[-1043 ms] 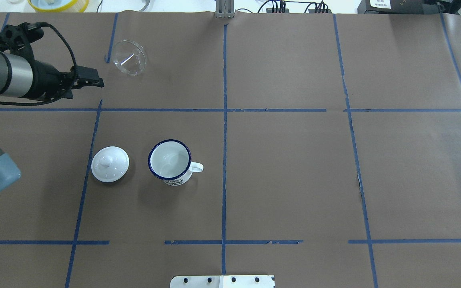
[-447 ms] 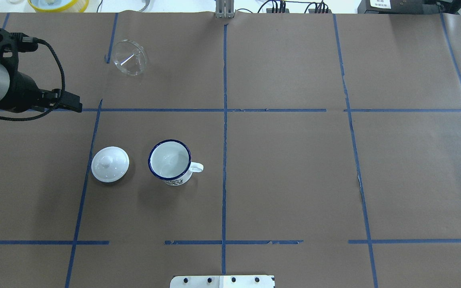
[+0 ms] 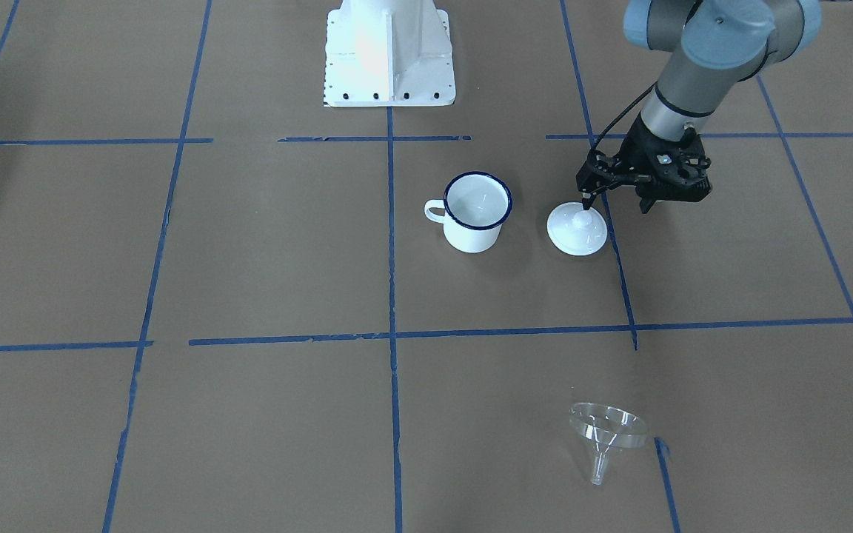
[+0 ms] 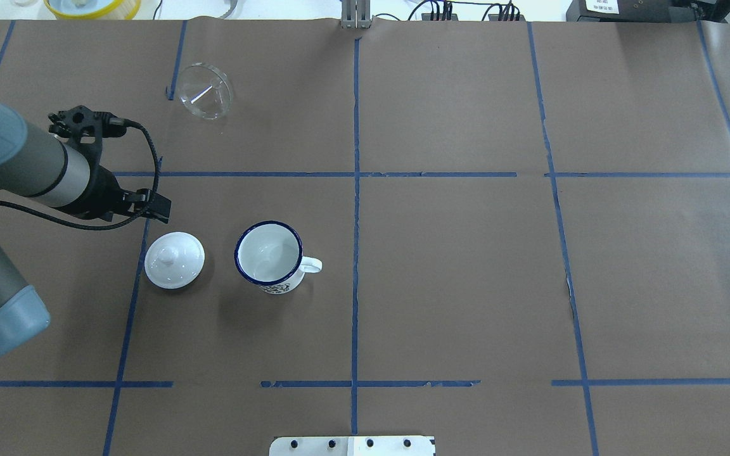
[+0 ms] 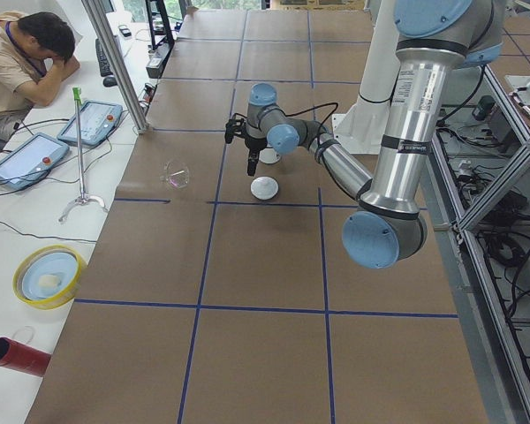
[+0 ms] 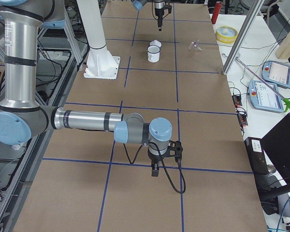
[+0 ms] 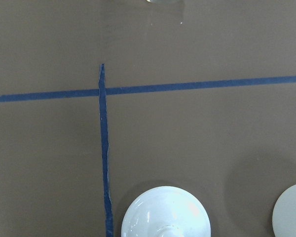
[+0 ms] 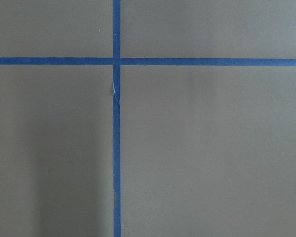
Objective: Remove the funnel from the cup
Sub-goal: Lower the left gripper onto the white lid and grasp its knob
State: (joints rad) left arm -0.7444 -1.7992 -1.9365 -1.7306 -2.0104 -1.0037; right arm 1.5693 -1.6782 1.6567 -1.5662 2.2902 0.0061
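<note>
The clear funnel [image 4: 205, 90] lies on its side on the paper at the far left, well apart from the cup; it also shows in the front view [image 3: 608, 437]. The white cup [image 4: 268, 253] with a dark blue rim stands upright and empty, handle to the right [image 3: 477, 211]. My left gripper [image 4: 158, 210] is open and empty [image 3: 617, 203], hovering by the far-left edge of the white lid. My right gripper [image 6: 154, 170] shows only in the right side view, low over bare paper; it is open and empty.
A white domed lid [image 4: 174, 259] with a knob [image 3: 577, 229] lies just left of the cup. Blue tape lines cross the brown paper. The robot's white base plate [image 3: 389, 55] sits at the near edge of the table. A yellow bowl [image 4: 92, 6] lies beyond the far edge.
My left arm swung back from near the funnel and towards the robot; its gripper now hovers beside the lid. Funnel, cup and lid have not moved.
</note>
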